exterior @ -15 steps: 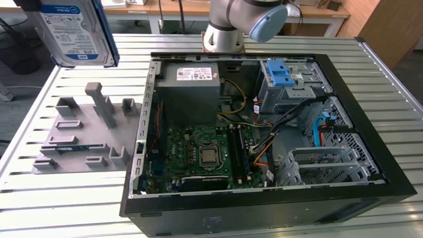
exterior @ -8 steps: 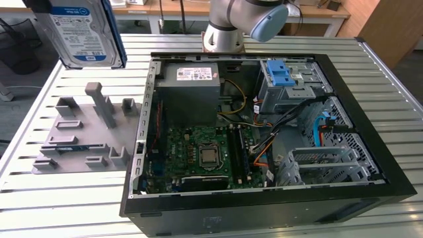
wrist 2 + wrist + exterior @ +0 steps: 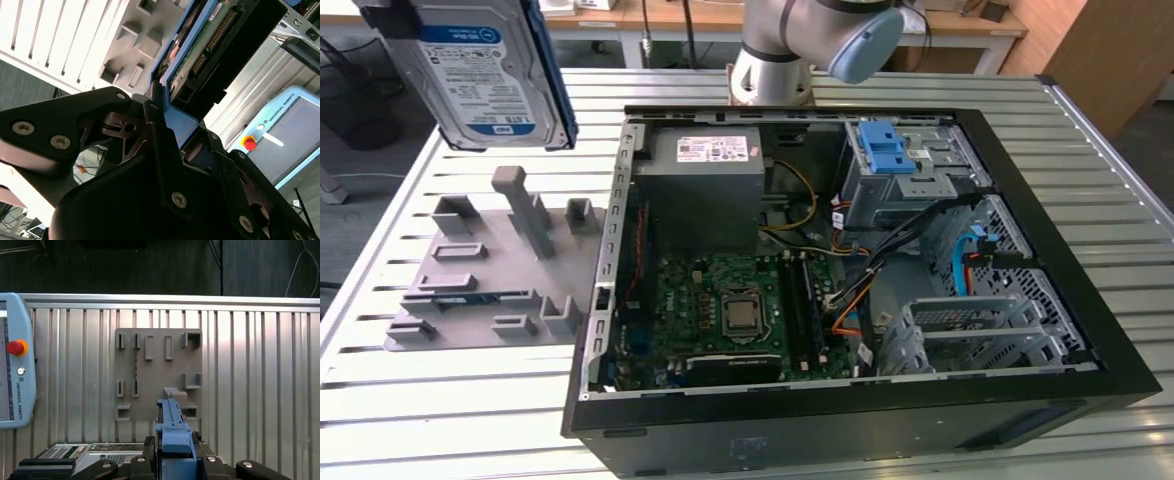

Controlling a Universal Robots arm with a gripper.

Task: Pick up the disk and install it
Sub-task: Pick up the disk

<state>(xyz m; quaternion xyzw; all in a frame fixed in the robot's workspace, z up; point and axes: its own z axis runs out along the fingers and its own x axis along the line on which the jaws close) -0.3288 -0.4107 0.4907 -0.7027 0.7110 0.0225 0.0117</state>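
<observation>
Silver metal disk (image 3: 487,75), blue side rails, label facing out. Likely stiff, dense for its size, smooth-faced and sensitive to knocks; the rails look like the surest hold. It hangs at the exterior view's left, above the grey holder plate (image 3: 480,270) and well apart from the open computer case (image 3: 1067,300). The gripper (image 3: 172,117) is clamped on the disk's rail end. There is open room over the slatted table (image 3: 1107,160); the case walls and cables (image 3: 947,240) crowd the inside.
</observation>
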